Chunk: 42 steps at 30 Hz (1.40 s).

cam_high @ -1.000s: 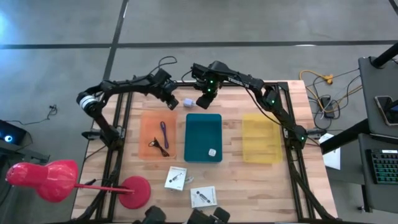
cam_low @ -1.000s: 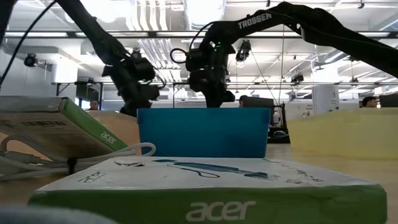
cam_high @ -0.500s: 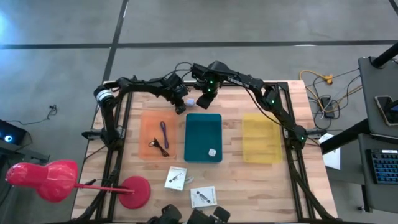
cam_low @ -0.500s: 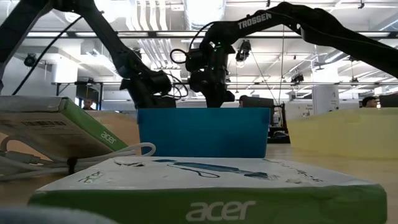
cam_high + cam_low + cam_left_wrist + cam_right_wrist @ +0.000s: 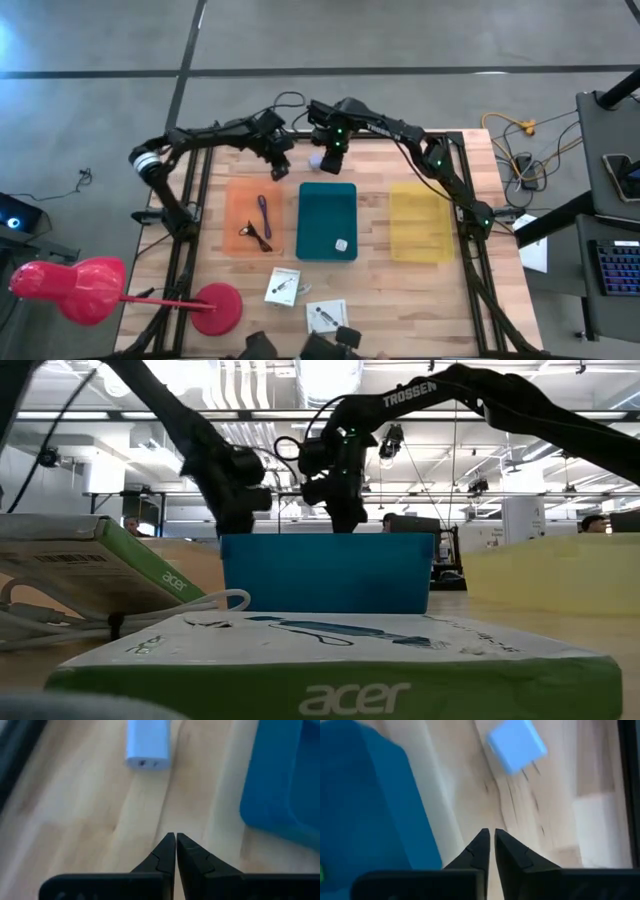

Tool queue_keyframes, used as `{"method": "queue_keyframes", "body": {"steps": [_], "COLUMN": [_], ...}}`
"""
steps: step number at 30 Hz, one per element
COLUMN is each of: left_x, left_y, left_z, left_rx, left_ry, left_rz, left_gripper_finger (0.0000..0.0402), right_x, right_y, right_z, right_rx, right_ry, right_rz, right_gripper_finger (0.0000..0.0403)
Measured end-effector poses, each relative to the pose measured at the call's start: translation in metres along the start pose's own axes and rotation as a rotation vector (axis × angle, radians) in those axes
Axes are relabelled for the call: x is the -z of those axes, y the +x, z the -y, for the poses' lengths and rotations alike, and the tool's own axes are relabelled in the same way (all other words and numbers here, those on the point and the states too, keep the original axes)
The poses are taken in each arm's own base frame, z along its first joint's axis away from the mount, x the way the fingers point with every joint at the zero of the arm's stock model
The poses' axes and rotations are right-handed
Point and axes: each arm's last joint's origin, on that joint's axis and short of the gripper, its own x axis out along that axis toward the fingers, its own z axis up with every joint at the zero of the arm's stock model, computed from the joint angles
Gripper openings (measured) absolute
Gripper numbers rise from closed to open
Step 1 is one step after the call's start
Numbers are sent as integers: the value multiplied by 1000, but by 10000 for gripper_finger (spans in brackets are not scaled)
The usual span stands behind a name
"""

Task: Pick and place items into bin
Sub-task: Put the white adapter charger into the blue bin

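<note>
A small white plug-like cube [image 5: 314, 160] lies on the wood by the table's far edge, just beyond the teal bin [image 5: 327, 200]. It also shows as the cube [image 5: 148, 742] in the left wrist view and the cube [image 5: 516, 745] in the right wrist view. My left gripper [image 5: 175, 838] is shut and hovers to the cube's left. My right gripper [image 5: 492, 833] is shut and hovers to its right, near the bin's far rim. The bin holds one white cube [image 5: 341, 244]. A purple stick [image 5: 263, 213] and a black wiry piece [image 5: 257, 237] lie in the orange tray [image 5: 236, 200].
A yellow tray [image 5: 420, 222] sits right of the bin. Two white square packets [image 5: 284, 286] [image 5: 326, 316] lie near the table's near edge. A pink-red lamp stand [image 5: 215, 308] stands at the near left corner. In the low view, Acer boxes [image 5: 330, 660] fill the foreground.
My left gripper swung toward the table's right, up to the white cube, then drew back left. The cube now lies slightly farther right, closer to my right gripper. My right gripper stayed about where it was.
</note>
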Motion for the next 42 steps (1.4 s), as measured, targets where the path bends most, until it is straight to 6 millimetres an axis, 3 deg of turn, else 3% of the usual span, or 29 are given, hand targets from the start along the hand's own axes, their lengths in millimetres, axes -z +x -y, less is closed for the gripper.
{"method": "queue_keyframes", "body": {"steps": [3,11,17,23,27,33,42], "left_x": [0,-1,5,7,7,8,8], "left_y": [-24,-92,-122,-130,-130,-130,-130], "left_z": [6,28,40,43,43,43,43], "left_rx": [-94,-134,-144,-143,-142,-140,-136], "left_ry": [-19,-110,-150,-191,-195,-198,-197], "left_rz": [21,171,233,256,255,247,248], "left_gripper_finger": [0,0,0,0,0,0,0], "right_x": [-7,-27,-23,-21,-22,-24,-17], "right_y": [1,22,39,46,54,67,81], "right_z": [2,8,28,40,35,18,24], "right_rx": [-18,56,53,23,-32,-31,34], "right_ry": [-38,-277,-239,-213,-219,-348,-361], "right_rz": [78,212,172,168,169,168,107], "right_gripper_finger": [50,185,253,296,309,310,295]}}
